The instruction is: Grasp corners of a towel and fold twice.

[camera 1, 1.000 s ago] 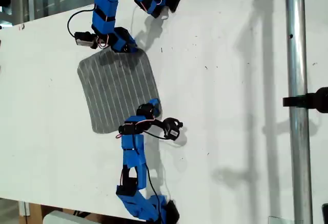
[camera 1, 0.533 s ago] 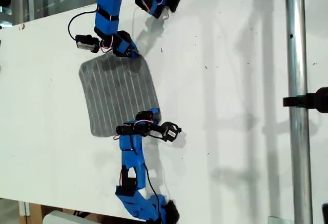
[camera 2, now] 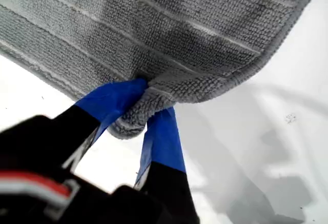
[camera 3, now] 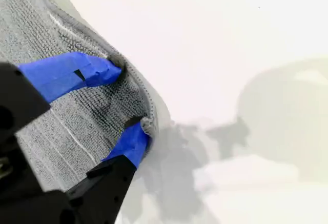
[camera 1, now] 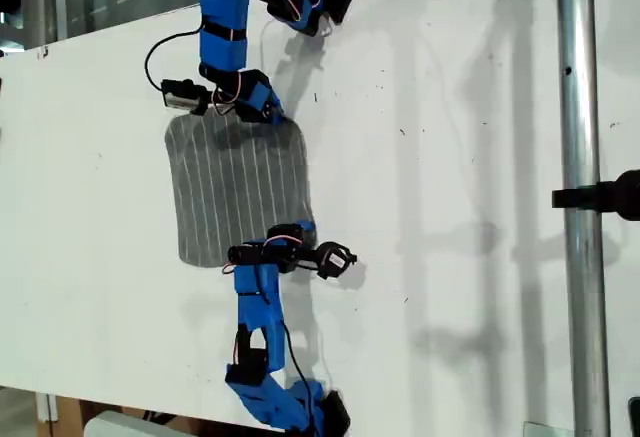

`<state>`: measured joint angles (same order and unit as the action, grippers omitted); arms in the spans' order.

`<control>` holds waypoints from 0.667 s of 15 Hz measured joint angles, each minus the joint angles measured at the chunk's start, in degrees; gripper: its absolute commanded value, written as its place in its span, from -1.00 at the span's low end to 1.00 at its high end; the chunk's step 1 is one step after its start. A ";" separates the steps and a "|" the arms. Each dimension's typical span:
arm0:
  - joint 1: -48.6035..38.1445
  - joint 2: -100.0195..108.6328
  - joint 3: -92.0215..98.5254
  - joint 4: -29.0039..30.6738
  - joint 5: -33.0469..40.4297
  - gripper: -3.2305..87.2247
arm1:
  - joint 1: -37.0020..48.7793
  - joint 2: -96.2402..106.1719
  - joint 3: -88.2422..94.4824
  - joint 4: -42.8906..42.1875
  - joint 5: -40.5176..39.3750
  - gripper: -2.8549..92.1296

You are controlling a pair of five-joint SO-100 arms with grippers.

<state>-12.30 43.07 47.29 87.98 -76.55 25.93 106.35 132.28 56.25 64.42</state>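
White, smooth worktop (camera 1: 450,157), with a bare metal pole (camera 1: 580,197) crossing it at the exterior view's right. On the worktop, toward the exterior view's left: the towel (camera 1: 235,192), grey looped pile, thin pale stripes, rounded corners, lying mostly flat. Two blue arms at its right-hand corners in the exterior view, one (camera 1: 225,27) from the top, one (camera 1: 260,327) from the bottom; the top one is my first hand, the bottom one my second.

My first hand (camera 2: 148,103): closed tight on a bunched corner (camera 2: 130,124), blue-taped fingers (camera 2: 110,101) on either side. My second hand (camera 3: 130,96): fingers a little apart, around a raised ridge of hem.

Compared with a second ago: towel shifted toward the exterior view's right and bottom, top arm's tip along with it.

Both right-hand corners hidden under the arms in the exterior view; arm bases cut off.
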 measured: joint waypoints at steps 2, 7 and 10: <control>1.05 2.11 0.44 1.41 0.09 -0.49 | -0.18 0.00 0.00 -0.53 0.00 -0.94; 2.72 16.00 0.79 2.90 1.76 -0.40 | 0.44 0.00 0.00 -0.88 0.00 -0.94; 2.81 19.78 0.97 3.52 2.37 -0.43 | 0.44 0.00 0.00 -0.88 0.00 -0.94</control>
<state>-9.49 62.84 48.25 91.49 -74.18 26.37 106.35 132.28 55.37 64.42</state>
